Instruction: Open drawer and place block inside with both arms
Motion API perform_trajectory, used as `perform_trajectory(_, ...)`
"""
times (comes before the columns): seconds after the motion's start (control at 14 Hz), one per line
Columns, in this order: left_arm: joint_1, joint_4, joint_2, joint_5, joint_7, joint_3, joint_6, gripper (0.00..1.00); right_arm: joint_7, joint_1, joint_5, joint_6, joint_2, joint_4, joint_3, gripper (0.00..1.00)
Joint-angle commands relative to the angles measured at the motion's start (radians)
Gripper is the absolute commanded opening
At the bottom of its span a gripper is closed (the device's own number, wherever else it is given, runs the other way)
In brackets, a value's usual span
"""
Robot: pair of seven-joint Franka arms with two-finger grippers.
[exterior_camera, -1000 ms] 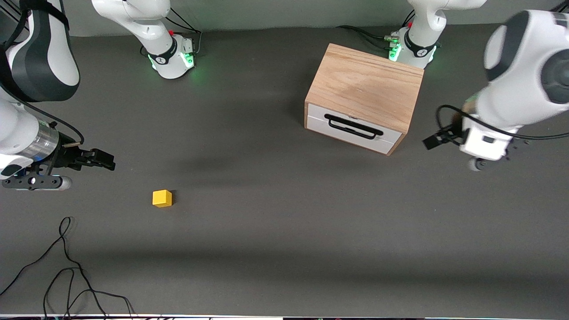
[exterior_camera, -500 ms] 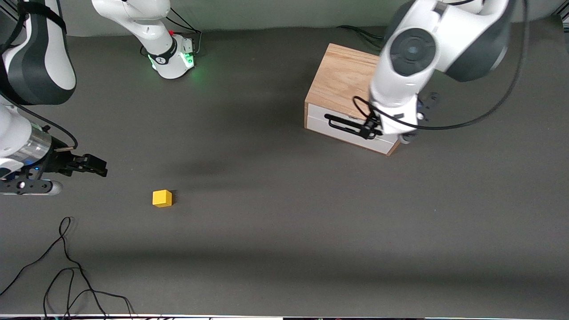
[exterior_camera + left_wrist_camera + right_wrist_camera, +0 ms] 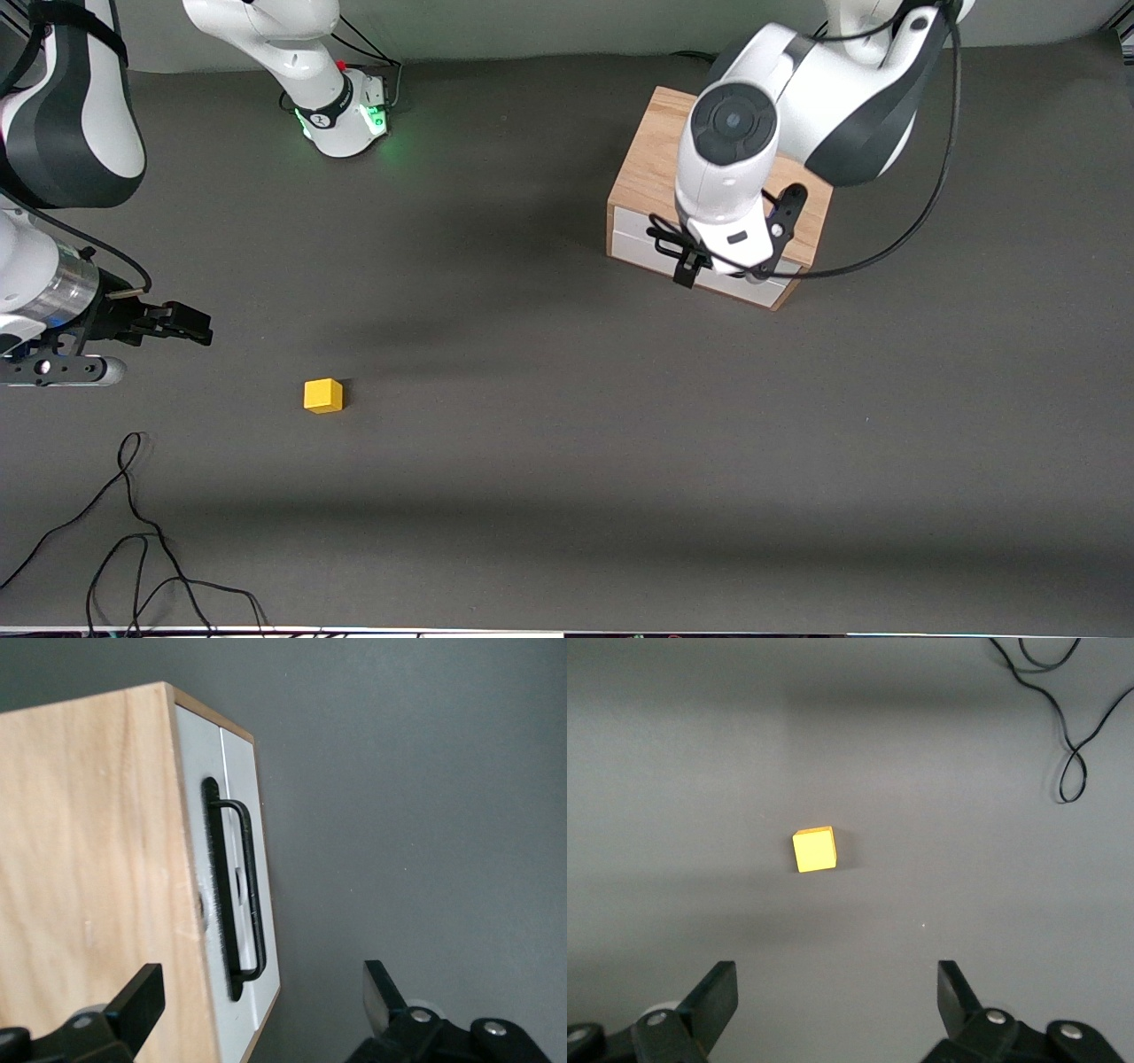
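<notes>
The light-wood cabinet (image 3: 653, 159) stands toward the left arm's end of the table. Its drawer (image 3: 634, 241) is shut, with a white front and a black wire handle (image 3: 664, 240). My left gripper (image 3: 739, 236) is open and hovers over the cabinet's front edge. In the left wrist view the left gripper (image 3: 259, 992) straddles that edge, with the handle (image 3: 244, 886) on the drawer (image 3: 229, 797) just ahead and untouched. The yellow block (image 3: 322, 395) lies on the grey table toward the right arm's end. My right gripper (image 3: 188, 324) is open and empty over bare table beside the block (image 3: 814, 850), apart from it.
A loose black cable (image 3: 133, 532) lies on the table nearer to the front camera than the block, and shows in the right wrist view (image 3: 1066, 726). The right arm's green-lit base (image 3: 344, 115) stands at the table's back edge.
My left arm swung in from the left arm's end of the table to over the cabinet's front and handle. My right gripper drifted slightly away from the block. Block and drawer have not moved.
</notes>
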Motion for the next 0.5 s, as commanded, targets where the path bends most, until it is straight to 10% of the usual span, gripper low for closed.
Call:
perform_trajectory(0.0,-0.008,-0.030,0.060,-0.010,-0.035,0.013,0.046,1.00,-0.027,0.001,0.019,0.104,0.024,-0.056,-0.007,1.00)
perform_trajectory(0.43,-0.005,-0.137,0.097,-0.010,-0.035,0.013,0.112,1.00,-0.032,0.004,0.019,0.398,0.194,-0.137,-0.007,1.00)
